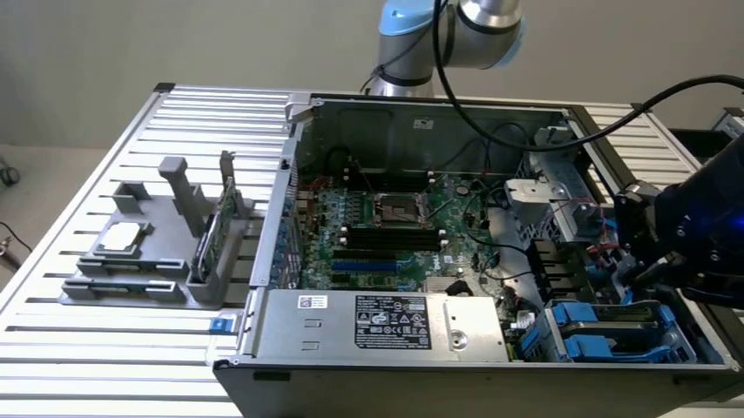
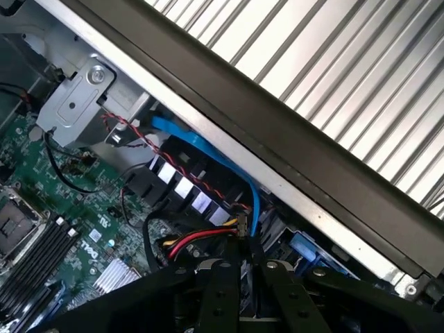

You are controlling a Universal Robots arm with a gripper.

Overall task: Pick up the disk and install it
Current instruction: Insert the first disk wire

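My arm (image 1: 459, 26) starts at 12 o'clock in the exterior view, on the far side of the open computer case (image 1: 465, 376). The case sits on the slatted bench (image 1: 70, 348). My black wrist (image 1: 698, 226) comes in at 3 o'clock and leans down over the side of the case, so my jaws point into the corner at about 4 o'clock. My jaws are drawn close together, with just a thin slit between the two black fingers (image 2: 218, 295), and I see nothing pinched between them. The disk (image 1: 614, 328) is not in my grip. It lies flat in its blue frame inside the case at about 5 o'clock, near the front wall and close under my wrist. In the wrist view my fingers hang just over some red and yellow wires (image 2: 198, 241), and a blue cable (image 2: 208, 149) curves close by. The big green board (image 1: 384, 218) lies in the middle of the case. At 9 o'clock on the bench there is a gray holder (image 1: 117, 287). It has a small silver chip (image 1: 122, 237) lying on it and a thin green card (image 1: 219, 231) standing on edge, both well apart from me.
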